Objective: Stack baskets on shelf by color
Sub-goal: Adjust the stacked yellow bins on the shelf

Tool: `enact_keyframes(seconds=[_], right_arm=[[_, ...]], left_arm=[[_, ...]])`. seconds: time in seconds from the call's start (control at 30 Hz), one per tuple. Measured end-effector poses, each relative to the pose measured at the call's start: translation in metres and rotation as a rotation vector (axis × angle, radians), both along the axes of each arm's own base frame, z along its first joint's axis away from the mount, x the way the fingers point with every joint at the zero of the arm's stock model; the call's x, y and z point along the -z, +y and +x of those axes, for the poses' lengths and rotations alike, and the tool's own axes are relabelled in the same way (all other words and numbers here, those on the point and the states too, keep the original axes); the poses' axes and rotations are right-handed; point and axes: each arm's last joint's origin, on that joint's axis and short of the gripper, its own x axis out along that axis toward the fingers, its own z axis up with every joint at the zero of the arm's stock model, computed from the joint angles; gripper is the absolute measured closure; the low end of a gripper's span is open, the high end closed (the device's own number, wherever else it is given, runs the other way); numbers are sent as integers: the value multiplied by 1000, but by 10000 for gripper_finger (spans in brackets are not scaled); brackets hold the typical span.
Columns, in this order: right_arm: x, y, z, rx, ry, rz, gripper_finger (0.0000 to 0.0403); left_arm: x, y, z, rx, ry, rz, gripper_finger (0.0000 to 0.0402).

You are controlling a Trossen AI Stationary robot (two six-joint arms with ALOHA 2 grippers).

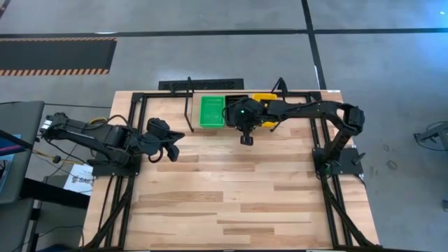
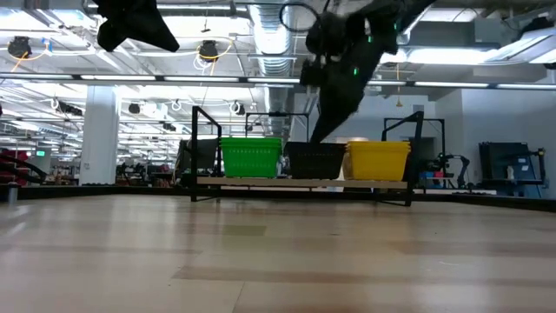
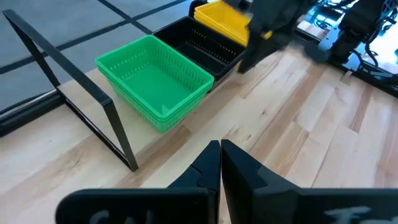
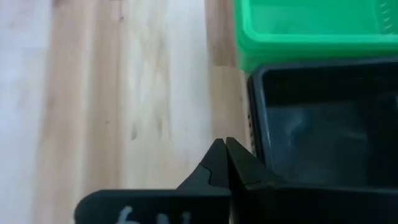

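Note:
Three basket stacks sit side by side on the shelf at the table's far edge: green, black and yellow. My right gripper is shut, pointing down in the air just near of the black stack's near side. My left gripper is also shut. It hovers above the table's left part, facing the shelf and holding nothing.
The shelf's upright black loop ends stand at either side of the stacks. Black frame rails edge the table. Bare wood tabletop spreads from the shelf to the near edge.

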Motion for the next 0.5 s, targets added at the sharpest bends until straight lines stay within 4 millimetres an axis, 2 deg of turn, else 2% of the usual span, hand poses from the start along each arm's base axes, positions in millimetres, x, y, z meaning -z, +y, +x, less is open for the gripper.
enact_keyframes(seconds=[0.17,0.27,0.33,0.5], right_arm=[[-51,17,-6,-73,-9,-28,403],[-66,13,-18,-61,-21,-36,403],[-65,8,-29,-22,26,-22,403],[-41,-7,-47,53,182,-66,403]], left_arm=[[0,0,0,-2,-2,-2,402],[0,0,0,-2,-1,-2,401],[0,0,0,0,0,-3,401],[1,0,-1,0,12,-1,401]])
